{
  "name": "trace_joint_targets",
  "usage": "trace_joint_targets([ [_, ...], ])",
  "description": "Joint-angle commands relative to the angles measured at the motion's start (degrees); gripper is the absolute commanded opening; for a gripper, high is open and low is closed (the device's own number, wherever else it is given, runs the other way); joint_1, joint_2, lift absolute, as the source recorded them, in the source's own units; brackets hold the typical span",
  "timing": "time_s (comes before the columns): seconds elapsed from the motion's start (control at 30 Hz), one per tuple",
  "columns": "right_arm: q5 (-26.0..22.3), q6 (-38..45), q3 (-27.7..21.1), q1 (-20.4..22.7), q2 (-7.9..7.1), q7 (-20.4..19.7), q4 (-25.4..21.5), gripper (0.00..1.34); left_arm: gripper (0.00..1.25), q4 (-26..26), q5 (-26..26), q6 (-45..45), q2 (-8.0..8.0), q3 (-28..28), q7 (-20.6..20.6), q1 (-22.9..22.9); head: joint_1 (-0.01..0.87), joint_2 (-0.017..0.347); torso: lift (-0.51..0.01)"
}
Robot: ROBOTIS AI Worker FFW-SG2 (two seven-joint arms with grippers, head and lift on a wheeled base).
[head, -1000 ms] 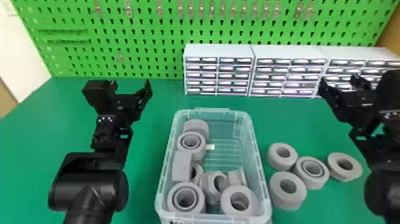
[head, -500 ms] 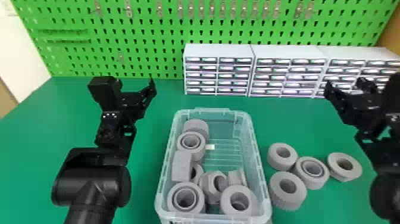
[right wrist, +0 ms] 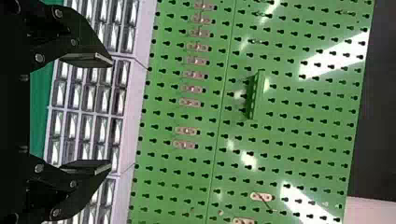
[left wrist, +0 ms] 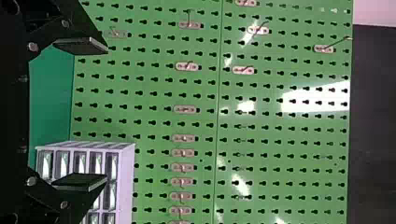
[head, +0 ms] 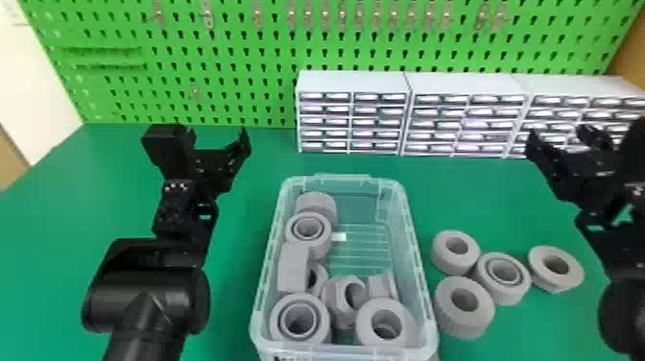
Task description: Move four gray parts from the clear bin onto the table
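In the head view, the clear bin (head: 336,179) stands in the middle of the table, with several ring-shaped gray parts (head: 307,230) heaped along its left side and near end. More gray parts (head: 463,307) lie on the green table just right of the bin. My left gripper (head: 216,137) is held up left of the bin's far end, open and holding nothing. Over on the right, beyond the loose parts, my right gripper (head: 560,135) is also raised and open. The left wrist view has the left gripper (left wrist: 105,114) with its fingers spread; the right wrist view has the right gripper (right wrist: 111,114) likewise.
White drawer cabinets (head: 355,81) stand in a row along the table's back edge, behind the bin and toward the right. A green pegboard wall (head: 230,53) with metal hooks rises behind them. Bare green table (head: 43,216) stretches out to the left.
Both arms have shifted slightly to the right in the head view, their grippers staying open. The bin and the gray parts have kept their places.
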Motion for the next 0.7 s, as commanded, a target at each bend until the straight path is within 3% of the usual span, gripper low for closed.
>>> trace_joint_targets([
  [0.0,0.0,0.2,-0.1,0.2,0.09,0.0,-0.1,0.85,0.95,0.0,0.0,0.0,-0.15,0.0,0.0,0.1,0.693,0.072,-0.052],
  [0.67,0.1,0.3,0.2,0.2,0.35,0.0,-0.1,0.85,0.95,0.1,-0.2,0.0,-0.15,0.3,0.0,0.2,0.693,0.072,-0.052],
])
